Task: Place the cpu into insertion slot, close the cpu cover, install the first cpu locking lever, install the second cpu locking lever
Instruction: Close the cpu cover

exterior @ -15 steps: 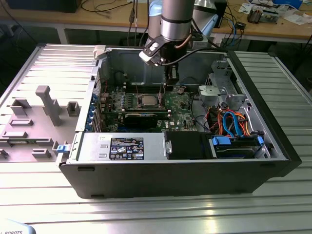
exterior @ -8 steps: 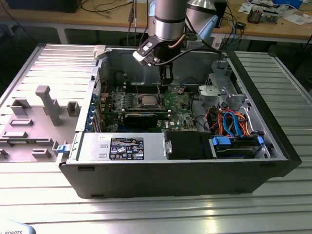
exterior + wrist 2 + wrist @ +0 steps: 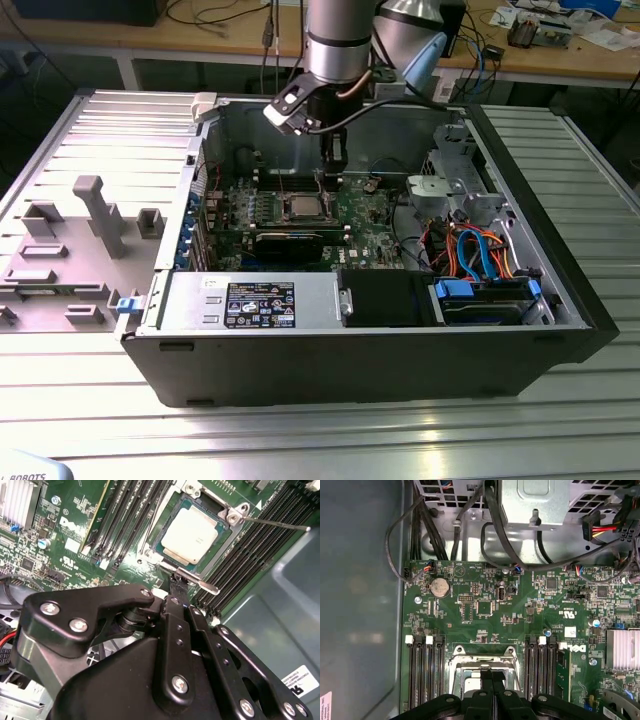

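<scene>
I see the green motherboard [image 3: 375, 235] flat inside the open case [image 3: 350, 370]. Silver power supply [image 3: 190, 300] just beside it; blue and orange cables [image 3: 478, 250] to the exterior view's right of it; grey tray [image 3: 60, 270] well apart.

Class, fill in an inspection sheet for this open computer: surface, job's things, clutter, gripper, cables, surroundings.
Surface: slatted metal table carrying the open computer case.
Job's things: the cpu sits in the insertion slot. The cpu cover stands open beside it. A thin locking lever sticks out over the memory slots.
Clutter: a grey moulded fixture on the table, at the exterior view's left of the case.
Gripper: the gripper is shut, its tip at the cover's tab; contact cannot be told.
Cables: blue and orange cables by the drive bay; black cables beside the board.
Surroundings: a wooden bench behind, strewn with wires.
</scene>
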